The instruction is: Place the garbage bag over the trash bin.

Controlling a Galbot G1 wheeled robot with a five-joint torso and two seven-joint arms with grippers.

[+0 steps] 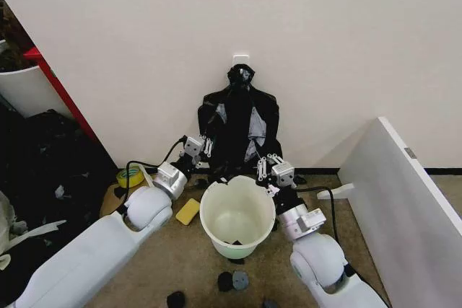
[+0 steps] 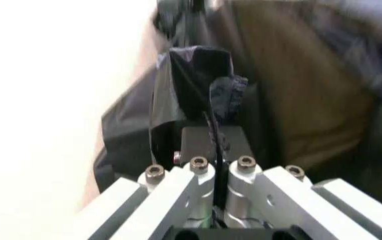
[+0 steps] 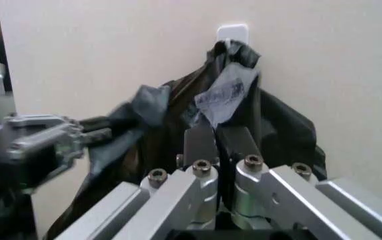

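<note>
Head view, wall: a plain pale wall [image 1: 216, 27] fills the back of the scene, with a white hook plate [image 1: 241, 58] where a bundle of black bags [image 1: 249, 106] hangs by its bunched top.
Floor: brown floor [image 1: 173, 257] with a yellow sponge [image 1: 188, 211], a roll of yellow tape [image 1: 131, 176] and small black scraps [image 1: 232, 280] scattered near the bin.
Panel: a white board [image 1: 404, 192] leans on the robot's right.
Trash bin: the trash bin [image 1: 216, 230] stands upright on the floor between the two arms, just in front of the hanging bundle; its mouth is bare, with only a dark scrap at the bottom.
Garbage bag: the garbage bag [image 2: 191, 75] is up behind the bin, a thin black sheet drawn off the bundle and stretched between the two grippers.
Left gripper: the left gripper [image 1: 204, 146] sits left of and above the bin rim, fingers pinched tight on a fold of the bag.
Right gripper: the right gripper [image 1: 263, 166] is just above the bin's far rim, fingers closed narrow on black film at the bundle's lower edge.
Progress: judged early; the bag is gripped on both sides but not opened, lowered or pulled over the rim. Freeing it, spreading it and fitting it all remain.
</note>
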